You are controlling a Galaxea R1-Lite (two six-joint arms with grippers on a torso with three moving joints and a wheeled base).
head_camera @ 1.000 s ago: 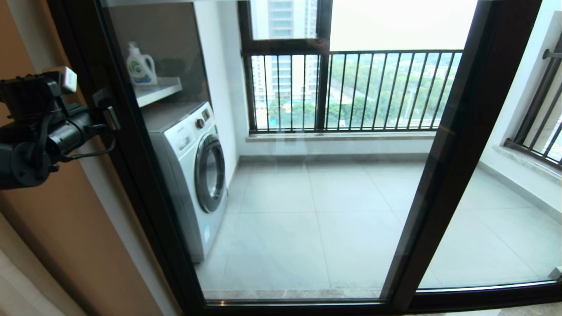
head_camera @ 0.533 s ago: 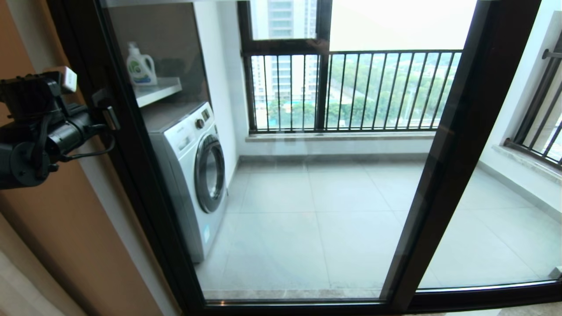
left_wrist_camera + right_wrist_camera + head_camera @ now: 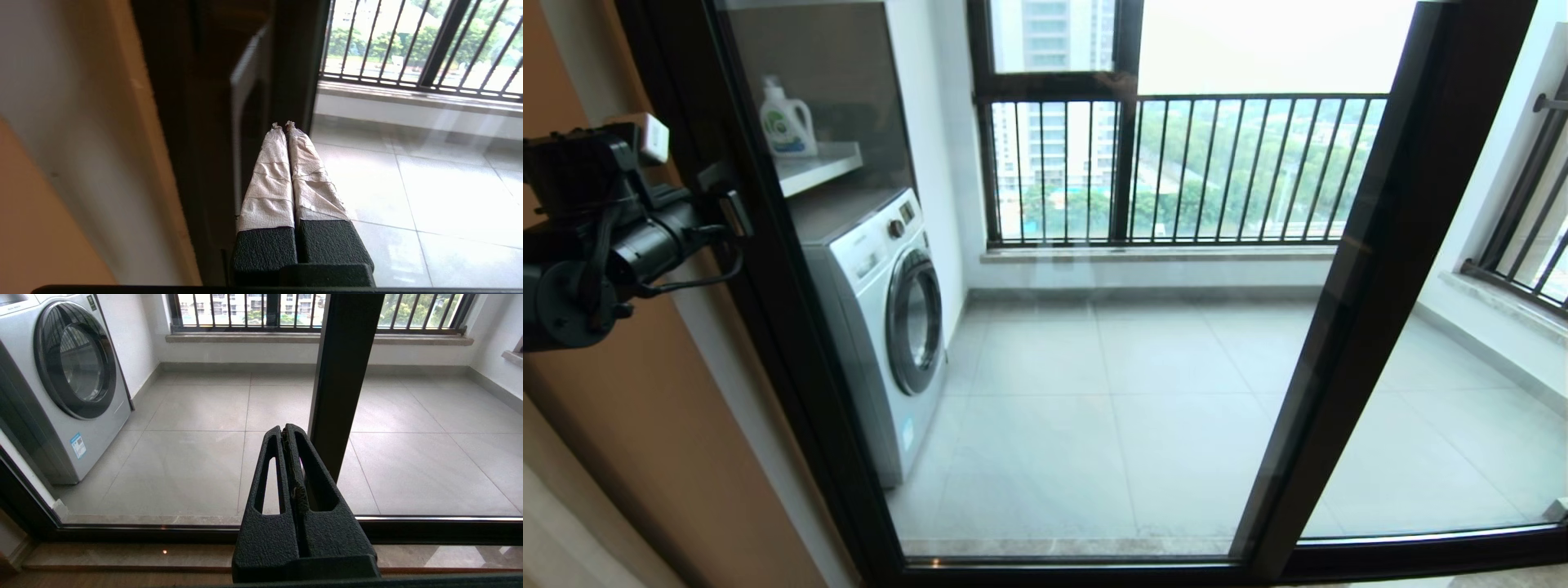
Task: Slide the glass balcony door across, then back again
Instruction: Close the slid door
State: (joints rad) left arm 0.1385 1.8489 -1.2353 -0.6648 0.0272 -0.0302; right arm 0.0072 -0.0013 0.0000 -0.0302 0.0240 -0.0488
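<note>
Glass balcony door [image 3: 1094,367]: stood across the opening, its left upright close against the wall jamb, with the short bar handle [image 3: 737,212] on that upright. Left gripper [image 3: 284,124]: taped fingers pressed together, tips just beside the handle. Right gripper [image 3: 288,433]: pinched shut, holding nothing, low before the glass. Behind the glass: washing machine [image 3: 882,318], detergent bottle [image 3: 786,121] on a shelf [image 3: 821,163], and barred railing [image 3: 1176,167].

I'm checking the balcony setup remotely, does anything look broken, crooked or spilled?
Nothing stands out. The glass balcony door looks intact, the washing machine stands upright with the detergent bottle on its shelf, and the floor looks dry. The left hand sits shut beside the door's handle.
</note>
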